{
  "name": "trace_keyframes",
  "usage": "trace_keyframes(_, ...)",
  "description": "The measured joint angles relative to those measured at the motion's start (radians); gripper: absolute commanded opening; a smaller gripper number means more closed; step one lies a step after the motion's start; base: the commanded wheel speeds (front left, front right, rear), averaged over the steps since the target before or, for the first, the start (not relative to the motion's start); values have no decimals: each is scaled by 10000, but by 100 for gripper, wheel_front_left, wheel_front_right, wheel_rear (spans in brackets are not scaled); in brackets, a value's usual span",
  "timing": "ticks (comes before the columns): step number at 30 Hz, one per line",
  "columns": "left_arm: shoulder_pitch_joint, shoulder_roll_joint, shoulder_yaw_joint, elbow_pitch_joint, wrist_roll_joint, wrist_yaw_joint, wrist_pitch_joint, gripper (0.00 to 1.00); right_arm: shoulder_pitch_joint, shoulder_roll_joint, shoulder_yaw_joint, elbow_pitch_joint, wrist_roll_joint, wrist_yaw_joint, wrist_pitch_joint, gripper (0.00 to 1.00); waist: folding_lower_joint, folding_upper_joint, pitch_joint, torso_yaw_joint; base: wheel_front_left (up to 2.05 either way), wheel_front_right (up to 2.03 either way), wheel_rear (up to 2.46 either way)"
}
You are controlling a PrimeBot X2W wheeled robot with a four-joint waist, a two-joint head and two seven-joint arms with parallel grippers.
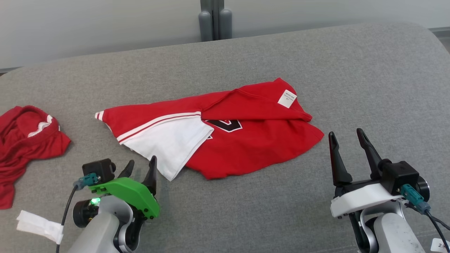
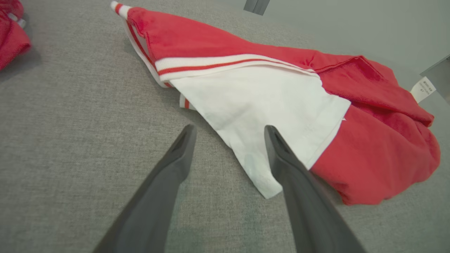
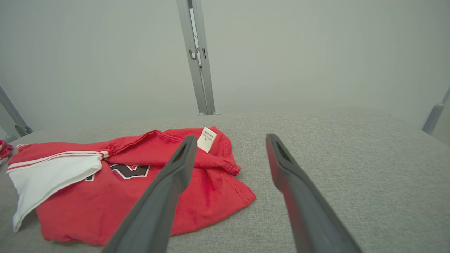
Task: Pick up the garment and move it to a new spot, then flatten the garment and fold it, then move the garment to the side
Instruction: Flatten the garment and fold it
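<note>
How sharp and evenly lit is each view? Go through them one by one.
Head view: soft, even light, no glare, the shirt crisp with a thin shadow along its near edge. Left wrist view: wide-angle stretch, the left claw looming large, cloth weave sharp. Right wrist view: pale, hazy wall, the right claw soft towards the bottom edge.

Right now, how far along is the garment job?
Done: the garment lies bunched and twisted, sleeve over front, on the grey surface. In hand: nothing; the left gripper and right gripper stand open beside it. Remaining: probably flattening the garment, folding it, moving it aside.
</note>
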Motion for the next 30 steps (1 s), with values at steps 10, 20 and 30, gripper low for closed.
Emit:
trace_keyframes(10,-792,-416,84,1764,-598,291,1244,100,-145,0,-35,48,105,0,-44,100,0,0,392,-632,0,0,0)
trace_keyframes(20,-1110,-466,-587,1802,-454,-268,2061,38,-181,-2,-127,50,151,0,-79,100,0,0,665,-679,0,0,0)
trace_keyframes(30,-903,-625,-861,1858,-167,-75,1555,0,-194,-4,-90,102,146,0,-90,100,0,0,452,-479,0,0,0)
